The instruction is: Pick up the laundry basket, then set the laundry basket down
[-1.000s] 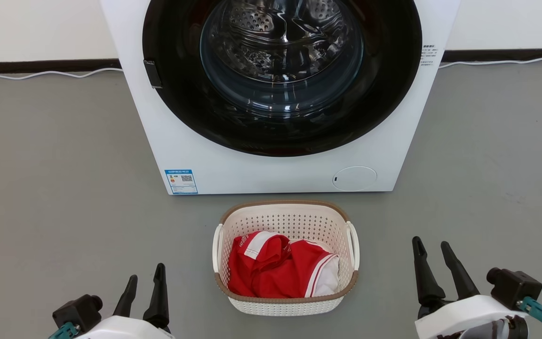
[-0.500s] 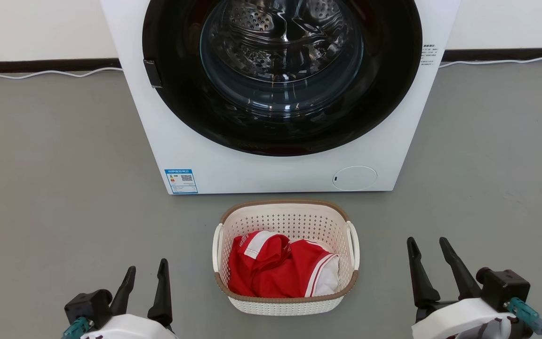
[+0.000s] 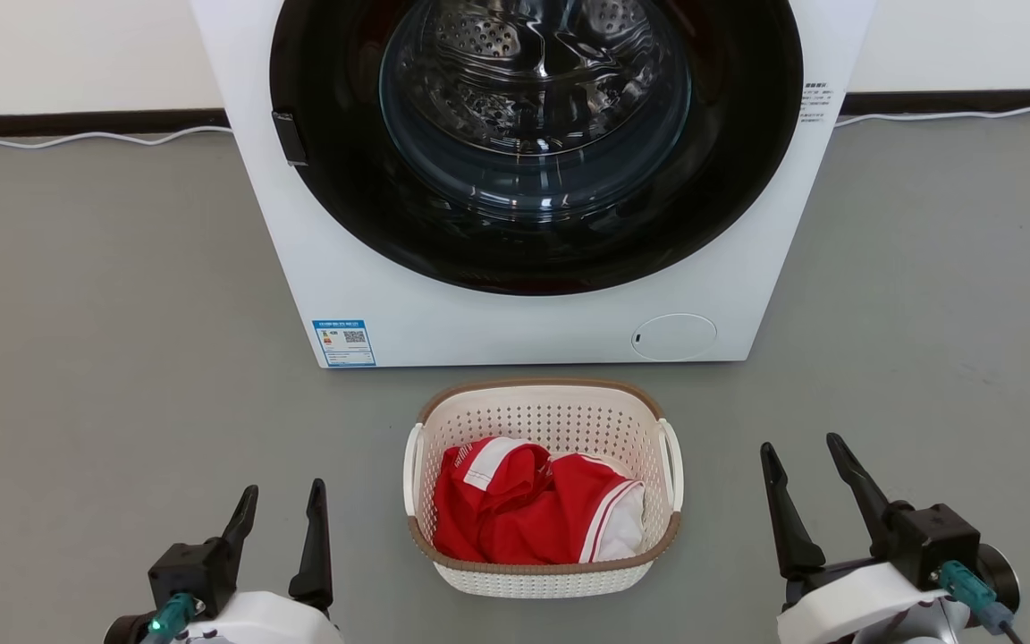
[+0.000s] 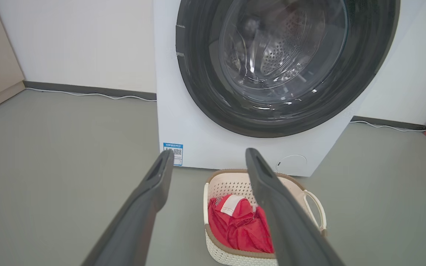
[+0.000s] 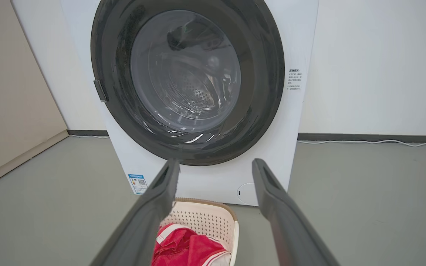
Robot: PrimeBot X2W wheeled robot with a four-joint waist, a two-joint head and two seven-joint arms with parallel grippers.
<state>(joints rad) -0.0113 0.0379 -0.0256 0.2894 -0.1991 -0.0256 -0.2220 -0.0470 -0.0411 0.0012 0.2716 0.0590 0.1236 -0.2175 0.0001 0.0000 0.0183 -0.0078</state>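
A grey floor (image 3: 77, 358) runs back to a white wall with a dark baseboard, and a thin white cable (image 3: 77, 140) lies along the foot of the wall. A white front-loading washing machine (image 3: 479, 322) stands in the middle, its round dark door facing forward. A small blue label (image 3: 343, 343) sits at its lower left corner. Just in front of the machine, not touching it, the laundry basket (image 3: 542, 580) rests on the floor. It is cream-white and perforated, with a brown rim and a white handle on each side. A crumpled red and white garment (image 3: 515, 523) lies inside it. The left gripper (image 3: 283, 487) is at the lower left, well apart from the basket, its two dark fingers spread and holding nothing. The right gripper (image 3: 798, 442) is at the lower right, near the basket's right handle but apart from it, its fingers also spread and empty. Both grippers point toward the machine.
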